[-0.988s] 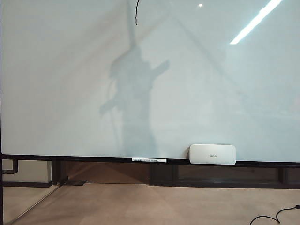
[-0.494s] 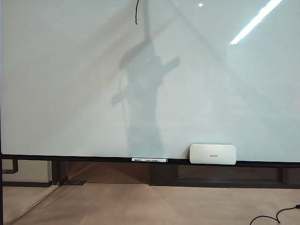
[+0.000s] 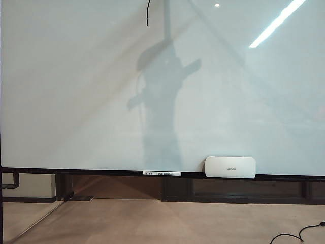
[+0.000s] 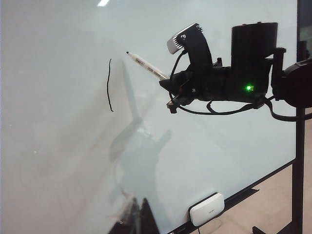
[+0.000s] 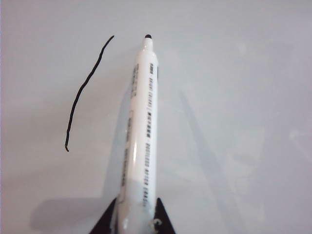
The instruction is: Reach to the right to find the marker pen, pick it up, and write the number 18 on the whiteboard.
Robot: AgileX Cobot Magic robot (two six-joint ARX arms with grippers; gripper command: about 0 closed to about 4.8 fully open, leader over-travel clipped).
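Right gripper (image 5: 136,214) is clamped on the marker pen (image 5: 139,131), tip just beside the curved black stroke (image 5: 87,87) on the whiteboard (image 3: 76,101). Left gripper is shut and empty.

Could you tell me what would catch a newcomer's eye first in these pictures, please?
The huge glossy whiteboard fills nearly everything, bare except one curved black stroke near its top. Beside that stroke, the right gripper holds a white marker pen, tip toward the board. A white eraser sits on the bottom ledge; the left gripper is shut and empty.
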